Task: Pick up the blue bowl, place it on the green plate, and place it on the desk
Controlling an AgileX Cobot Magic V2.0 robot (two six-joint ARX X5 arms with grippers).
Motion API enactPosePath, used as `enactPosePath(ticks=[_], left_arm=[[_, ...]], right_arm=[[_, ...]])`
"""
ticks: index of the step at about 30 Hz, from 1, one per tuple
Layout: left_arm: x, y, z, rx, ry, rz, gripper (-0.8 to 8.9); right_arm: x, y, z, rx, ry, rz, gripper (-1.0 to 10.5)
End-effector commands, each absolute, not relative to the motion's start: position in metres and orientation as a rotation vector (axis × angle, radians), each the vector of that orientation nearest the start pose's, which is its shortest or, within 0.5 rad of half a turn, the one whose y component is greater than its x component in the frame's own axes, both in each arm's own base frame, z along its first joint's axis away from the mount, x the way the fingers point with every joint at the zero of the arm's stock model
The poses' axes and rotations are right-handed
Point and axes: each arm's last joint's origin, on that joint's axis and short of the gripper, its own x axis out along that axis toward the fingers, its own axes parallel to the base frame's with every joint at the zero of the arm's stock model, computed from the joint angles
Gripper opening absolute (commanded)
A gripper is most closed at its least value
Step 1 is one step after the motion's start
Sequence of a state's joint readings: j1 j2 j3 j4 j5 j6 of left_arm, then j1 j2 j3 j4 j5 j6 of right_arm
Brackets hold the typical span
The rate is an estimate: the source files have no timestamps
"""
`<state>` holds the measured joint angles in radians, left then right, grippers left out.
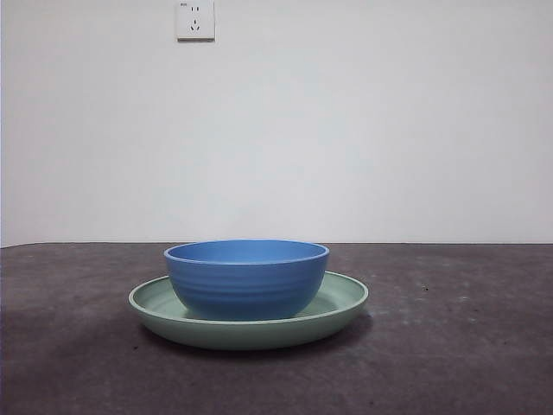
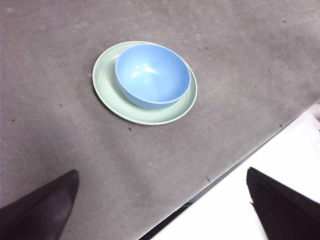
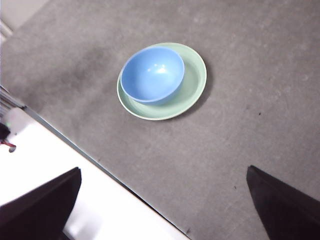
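**Bowl on the plate, both arms far back**

The blue bowl (image 1: 246,277) sits inside the green plate (image 1: 341,304), and the plate lies flat on the bench (image 1: 467,346); the bowl stands upright and is not in the middle of the plate; in the front view it sits a bit to the left, so more bare plate shows on the right.

The left end effector (image 2: 160,210) hangs high and well apart from the bowl, its two black jaws spread wide with nothing between them; the right end effector (image 3: 160,210) is the same, jaws wide, nothing held, well away from the bowl.

Both look down on the bowl from the near edge of the bench; the bowl lies out ahead of each of them, toward the middle of the bench; I cannot tell which arm is nearer, they look about as far off as each other.

The bowl is round, so it has no long side; any arm can come at its rim from any way; I think the job is done, with the bowl on the plate; the arms need only stay away from it and close their empty jaws.
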<state>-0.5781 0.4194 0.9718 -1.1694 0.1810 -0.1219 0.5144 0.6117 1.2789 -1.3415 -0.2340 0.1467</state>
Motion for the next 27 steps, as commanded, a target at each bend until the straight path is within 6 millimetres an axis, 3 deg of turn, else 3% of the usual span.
enactPosePath(ticks=[1, 6, 8, 9, 10, 12, 13, 27], left_arm=[[0.0266, -0.0237, 0.338, 0.011, 0.64, -0.701, 6.53], [0.0266, -0.0237, 0.338, 0.016, 0.639, -0.703, 6.47], [0.0265, -0.0236, 0.3378, 0.016, 0.64, -0.702, 5.87], [0.0265, -0.0237, 0.3379, 0.014, 0.64, -0.702, 4.97], [0.0267, -0.0238, 0.3382, 0.013, 0.636, -0.702, 3.04], [0.0277, -0.0244, 0.3399, 0.011, 0.614, -0.706, -0.14], [0.0284, -0.0249, 0.3413, 0.008, 0.597, -0.709, 0.39], [0.0301, -0.026, 0.346, -0.004, 0.546, -0.715, 0.24]], right_arm=[[0.015, 0.0162, 0.3929, 0.048, 0.767, 0.659, 6.2], [0.0115, 0.0142, 0.3931, 0.066, 0.756, 0.653, 6.0], [0.0119, 0.0144, 0.3937, 0.078, 0.752, 0.651, 4.5], [0.0121, 0.0146, 0.394, 0.098, 0.754, 0.644, 2.1], [0.0124, 0.0147, 0.3942, 0.114, 0.757, 0.637, 0.0], [0.0131, 0.0146, 0.3947, 0.126, 0.751, 0.62, 0.3], [0.0133, 0.0145, 0.3947, 0.128, 0.75, 0.61, 0.1], [0.013, 0.0144, 0.3947, 0.129, 0.752, 0.612, 0.2]])
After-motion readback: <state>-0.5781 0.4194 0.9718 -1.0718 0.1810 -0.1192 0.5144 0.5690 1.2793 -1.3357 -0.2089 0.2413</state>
